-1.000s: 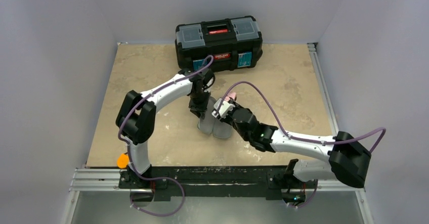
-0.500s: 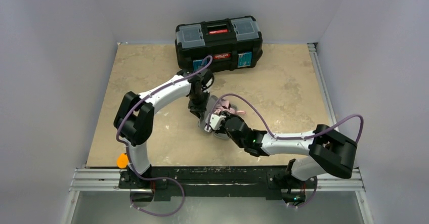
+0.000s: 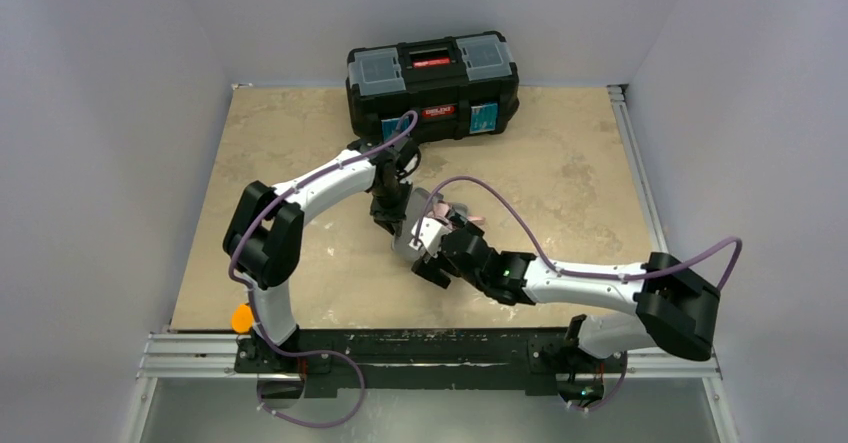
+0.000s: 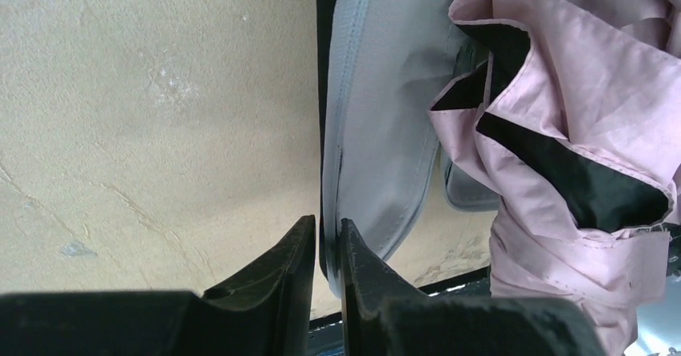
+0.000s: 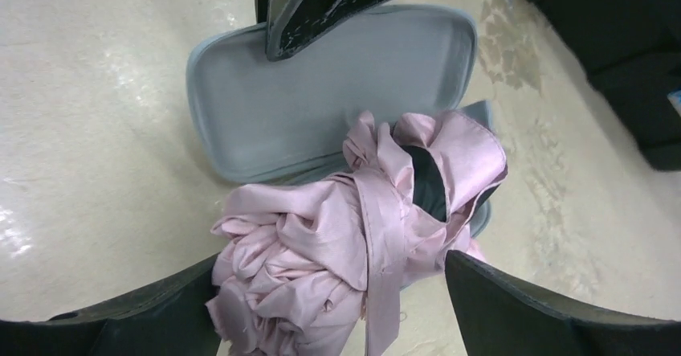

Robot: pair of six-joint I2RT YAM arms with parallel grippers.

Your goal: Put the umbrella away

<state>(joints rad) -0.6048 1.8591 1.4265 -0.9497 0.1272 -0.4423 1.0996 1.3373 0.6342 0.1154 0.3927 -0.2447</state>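
The umbrella lies bunched between the wide-apart jaws of the right pincer, which straddles it without seeming to press the fabric, so the right arm is the nearer one. Its long axis runs slantwise over the lower shell of the grey case at mid-counter, with the near end spilling past the rim. The left pincer is clamped on the rim of the lid, propping it open. The bundle probably needs swinging into line with the shell.
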